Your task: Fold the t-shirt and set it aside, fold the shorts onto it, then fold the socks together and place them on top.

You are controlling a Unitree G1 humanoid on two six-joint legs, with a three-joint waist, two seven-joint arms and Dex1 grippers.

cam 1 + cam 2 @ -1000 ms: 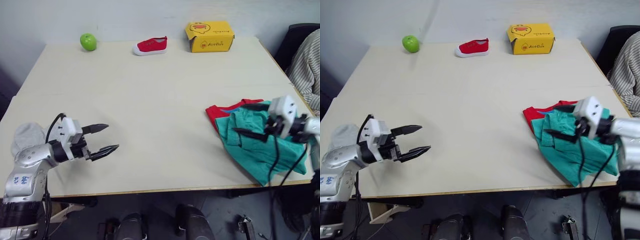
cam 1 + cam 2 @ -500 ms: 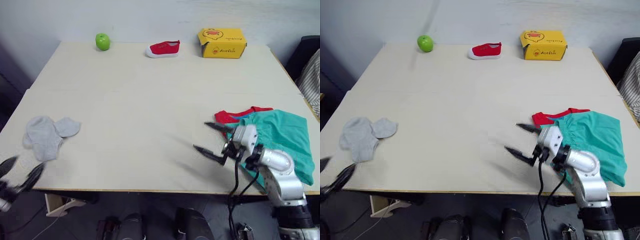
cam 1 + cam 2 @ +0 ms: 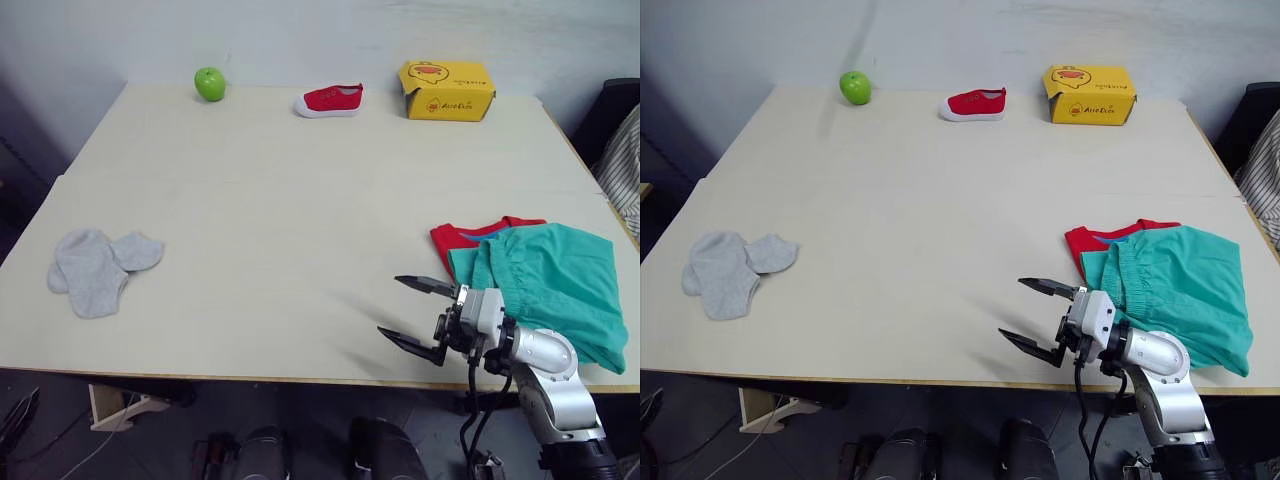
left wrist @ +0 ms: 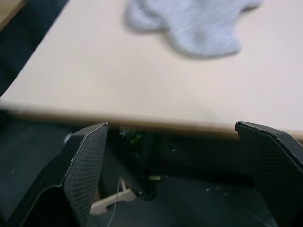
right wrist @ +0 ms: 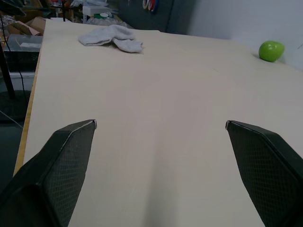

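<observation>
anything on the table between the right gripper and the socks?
No. In the left eye view, only bare table lies between the open right gripper and the socks. The right wrist view shows the same bare stretch.

Left end effector (image 4: pixel 173 156) held in front of the edge of the surface (image 4: pixel 118 80), black fingers (image 4: pixel 83 165) spread wide with nothing between them; pale wood above, front edge running across between the fingertips; grey socks (image 4: pixel 194 23) lying blurred on it, well back from that edge, overlapping each other; dark space under the surface, a pale bracket-like piece (image 4: pixel 111 198) faintly seen low down.
</observation>
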